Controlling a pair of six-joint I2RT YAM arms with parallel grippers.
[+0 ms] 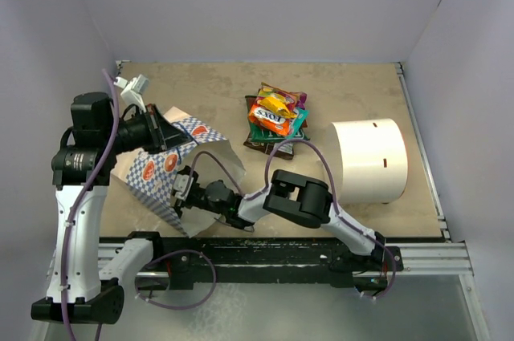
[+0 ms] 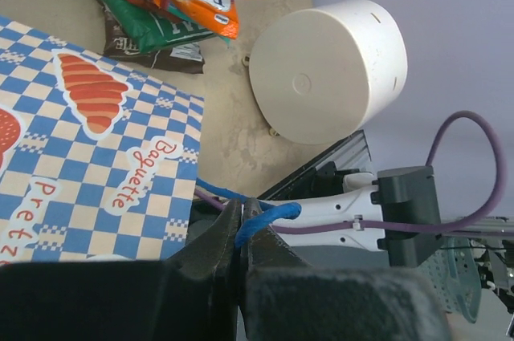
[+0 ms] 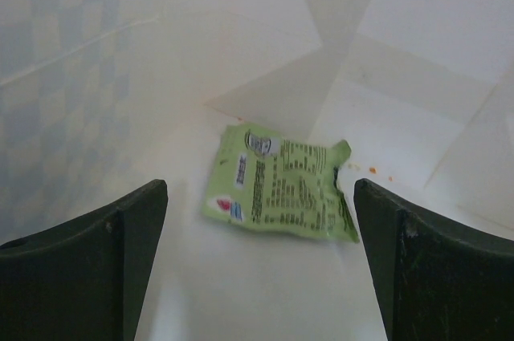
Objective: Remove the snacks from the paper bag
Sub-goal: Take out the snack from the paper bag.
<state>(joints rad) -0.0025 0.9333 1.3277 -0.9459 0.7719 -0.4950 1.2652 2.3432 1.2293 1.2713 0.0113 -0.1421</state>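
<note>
bag: white paper bag (image 1: pixel 161 176), blue checks and orange logos, tilted, mouth open
handle: its blue string (image 2: pixel 269 214) is pinched in my left fingers (image 2: pixel 210 246)
inside: one light green packet (image 3: pixel 281 192), lying flat, printed back up
out: snacks (image 1: pixel 275 119) piled on the surface near the bag (orange, yellow, green, teal)

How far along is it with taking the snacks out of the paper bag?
Done: several snacks lie piled on the table outside the paper bag. In hand: the left gripper pinches the bag's blue string handle while the right gripper, open, reaches inside over a light green packet. Left: that packet, not yet gripped, must come out.
</note>
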